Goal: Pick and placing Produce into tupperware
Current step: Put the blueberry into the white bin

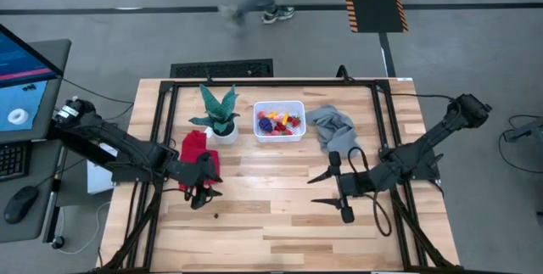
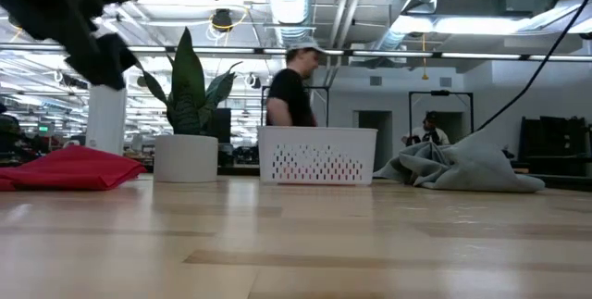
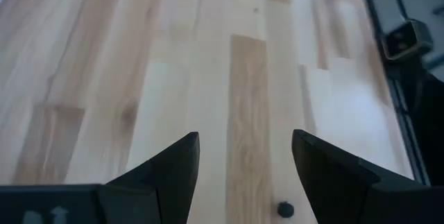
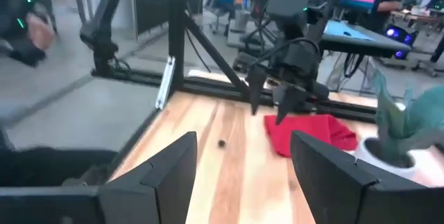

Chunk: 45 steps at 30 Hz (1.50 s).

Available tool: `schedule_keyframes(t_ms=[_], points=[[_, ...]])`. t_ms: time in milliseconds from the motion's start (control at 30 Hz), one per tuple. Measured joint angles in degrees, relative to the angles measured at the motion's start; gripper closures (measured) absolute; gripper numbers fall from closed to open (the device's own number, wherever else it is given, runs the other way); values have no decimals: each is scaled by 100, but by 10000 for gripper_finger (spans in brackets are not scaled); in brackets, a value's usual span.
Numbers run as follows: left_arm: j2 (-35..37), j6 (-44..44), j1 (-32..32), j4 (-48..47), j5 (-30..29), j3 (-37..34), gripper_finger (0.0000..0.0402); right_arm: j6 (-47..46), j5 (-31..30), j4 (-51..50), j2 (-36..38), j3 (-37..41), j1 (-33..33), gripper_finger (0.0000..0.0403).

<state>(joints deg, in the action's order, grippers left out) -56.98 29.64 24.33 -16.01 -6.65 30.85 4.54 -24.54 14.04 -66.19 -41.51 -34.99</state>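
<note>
The white tupperware (image 1: 278, 121) stands at the table's far middle and holds the produce (image 1: 280, 123), a heap of red, yellow and purple pieces. In the low view the tupperware (image 2: 317, 155) shows colours through its slotted wall. One small dark round piece (image 1: 215, 216) lies alone on the wood, also seen as the dark piece (image 3: 285, 209) just ahead of my left fingers. My left gripper (image 1: 204, 196) hovers open above the table beside the red cloth, holding nothing. My right gripper (image 1: 321, 188) is open right of centre, pointing toward the table's left, empty.
A red cloth (image 1: 193, 148) lies left of the tupperware, with a potted plant (image 1: 221, 113) between them. A crumpled grey cloth (image 1: 331, 125) sits right of the tupperware. Bare wood fills the near half of the table (image 1: 271, 240). A person walks past beyond the far edge.
</note>
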Motion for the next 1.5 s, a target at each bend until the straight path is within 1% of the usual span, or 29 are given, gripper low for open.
schedule_keyframes(t_ms=[100, 267, 333, 467, 633, 800, 1000, 1133, 1267, 1400, 1500], points=[[11, 455, 281, -122, -315, -173, 181, -290, -5, 537, 127, 544, 21, 148], [-96, 974, 779, 63, -477, -354, 181, -864, -311, 874, 192, 1120, 23, 148], [-131, 1312, 958, 28, -505, -407, 181, -944, -389, 903, 192, 1219, 11, 148], [-216, 2134, 1423, -10, -795, -502, 181, -1061, -408, 935, 187, 1269, 16, 148], [-612, 2549, 1955, 69, -1163, -522, 181, -1068, -408, 960, 181, 1271, 23, 148], [-1280, 2728, 2158, 251, -1323, -524, 181, -1136, -408, 986, 181, 1271, 23, 148], [-2153, 2679, 2226, 1062, -1264, -520, 182, -1170, -406, 986, 170, 1271, 14, 148], [-2596, 2654, 2319, 1015, -1427, -290, 196, -1172, -406, 986, 170, 1271, 14, 148], [-2803, 2528, 2438, 1019, -1462, -59, 217, -1218, -406, 980, 170, 1271, 14, 148], [-2853, 2542, 2566, 1076, -1211, 64, 235, -1246, -404, 979, 165, 1271, 12, 148], [-2852, 2643, 2577, 1053, -1220, 61, 245, -1256, -404, 969, 165, 1271, 12, 148]])
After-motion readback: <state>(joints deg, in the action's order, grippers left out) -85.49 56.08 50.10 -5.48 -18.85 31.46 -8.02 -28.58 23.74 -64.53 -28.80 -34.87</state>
